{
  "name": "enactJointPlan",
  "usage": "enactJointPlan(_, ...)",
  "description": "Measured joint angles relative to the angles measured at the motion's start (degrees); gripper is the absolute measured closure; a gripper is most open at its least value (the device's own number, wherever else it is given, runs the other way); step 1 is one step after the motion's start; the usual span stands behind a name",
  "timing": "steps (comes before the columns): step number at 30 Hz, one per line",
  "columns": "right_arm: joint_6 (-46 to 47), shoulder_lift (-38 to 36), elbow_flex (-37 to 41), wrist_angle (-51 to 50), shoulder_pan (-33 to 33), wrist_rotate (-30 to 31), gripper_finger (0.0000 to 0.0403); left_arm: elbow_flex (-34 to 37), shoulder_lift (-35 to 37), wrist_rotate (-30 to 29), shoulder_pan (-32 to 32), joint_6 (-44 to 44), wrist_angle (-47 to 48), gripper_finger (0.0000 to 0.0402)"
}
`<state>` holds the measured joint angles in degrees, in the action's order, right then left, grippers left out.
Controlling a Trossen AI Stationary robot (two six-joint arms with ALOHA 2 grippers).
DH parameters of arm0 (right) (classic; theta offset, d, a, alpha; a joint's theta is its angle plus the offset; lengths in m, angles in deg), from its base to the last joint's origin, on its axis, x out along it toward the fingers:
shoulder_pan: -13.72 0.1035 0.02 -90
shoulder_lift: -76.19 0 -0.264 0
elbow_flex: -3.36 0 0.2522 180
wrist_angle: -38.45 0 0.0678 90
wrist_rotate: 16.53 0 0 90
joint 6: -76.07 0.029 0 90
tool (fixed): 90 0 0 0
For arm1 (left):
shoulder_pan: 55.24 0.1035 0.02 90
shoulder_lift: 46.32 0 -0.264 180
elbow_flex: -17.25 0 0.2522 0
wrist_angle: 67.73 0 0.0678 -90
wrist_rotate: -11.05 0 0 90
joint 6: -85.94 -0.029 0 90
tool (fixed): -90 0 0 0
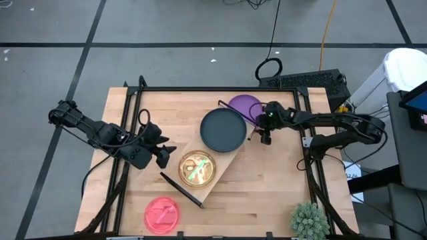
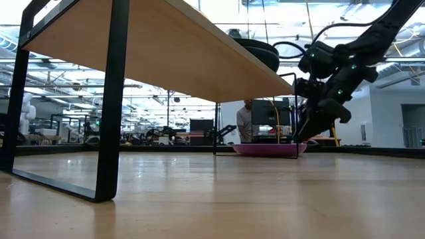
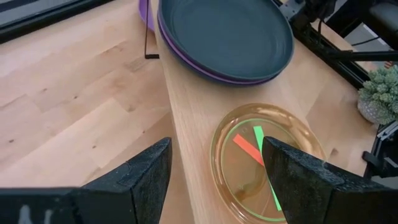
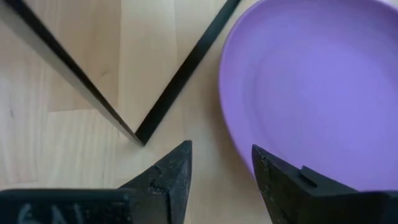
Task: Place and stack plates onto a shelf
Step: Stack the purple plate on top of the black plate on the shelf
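The shelf (image 1: 217,167) lies slantwise across the table on its black frame ends. On it a dark teal plate (image 3: 224,34) sits on a purple plate (image 3: 186,59), and nearer lies a clear gold plate (image 3: 261,162). Another purple plate (image 1: 243,105) rests on the table by the shelf's far end, and a pink plate (image 1: 162,213) lies near the table's near edge. My right gripper (image 4: 221,168) is open and points down, its fingers on either side of this purple plate's rim (image 4: 233,130). My left gripper (image 3: 214,165) is open beside the gold plate, over the shelf's left edge.
A spiky green plant (image 1: 309,220) stands at the table's near right corner. The shelf's thin black frame legs (image 4: 180,74) stand on the table right next to the right gripper. Bare tabletop (image 1: 267,180) lies to the right of the shelf.
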<state>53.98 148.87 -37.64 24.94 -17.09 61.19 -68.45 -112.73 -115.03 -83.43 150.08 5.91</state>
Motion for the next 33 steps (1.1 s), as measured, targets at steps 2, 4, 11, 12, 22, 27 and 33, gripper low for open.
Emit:
enactJointPlan(2,-0.19,0.57,0.0,0.03,0.0,-0.02,0.0238,0.0,0.0,0.0,0.0,-0.36,0.0,0.0147)
enactJointPlan(4,-1.14,1.11,0.0,0.48,0.0,-0.01,0.0222,0.0,0.0,0.0,0.0,-0.89,0.02,0.0147)
enactJointPlan(11,-4.45,2.51,0.0,0.81,0.0,0.07,0.0204,0.0,0.0,0.0,0.0,-2.61,0.02,0.0147)
enactJointPlan(12,-5.48,2.71,0.0,0.81,0.0,0.08,0.0206,0.0,0.0,0.0,0.0,-2.61,0.02,0.0147)
enactJointPlan(22,-10.54,6.68,0.0,1.37,-0.03,0.08,0.0213,0.0,0.0,0.0,0.0,-2.54,0.02,0.0147)
enactJointPlan(27,-12.52,6.89,0.0,2.12,-0.07,0.22,0.0213,0.0,0.0,0.02,0.0,-2.53,-0.02,0.0147)
enactJointPlan(33,-15.54,6.91,0.0,2.14,-1.19,0.26,0.0219,0.0,0.0,0.04,0.0,-2.78,-0.02,0.0147)
